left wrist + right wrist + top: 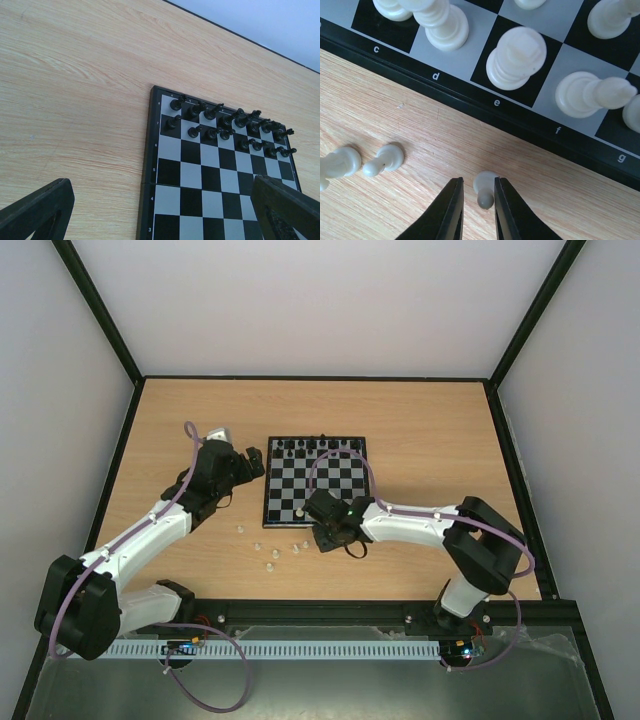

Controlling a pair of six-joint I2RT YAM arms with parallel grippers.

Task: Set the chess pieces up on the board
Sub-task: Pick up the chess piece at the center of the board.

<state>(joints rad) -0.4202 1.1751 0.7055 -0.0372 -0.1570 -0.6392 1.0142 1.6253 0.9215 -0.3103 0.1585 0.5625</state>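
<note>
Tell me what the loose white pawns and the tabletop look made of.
White pawns: probably moulded plastic, cream, smooth with a soft sheen and rounded edges. Tabletop: wood or wood-look laminate, with a light, even grain and a matte finish; the view cannot settle which.

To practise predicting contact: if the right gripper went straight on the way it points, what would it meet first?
The white pawn lying between its fingers; what it would meet after that can't be settled, as depth is unclear.
</note>
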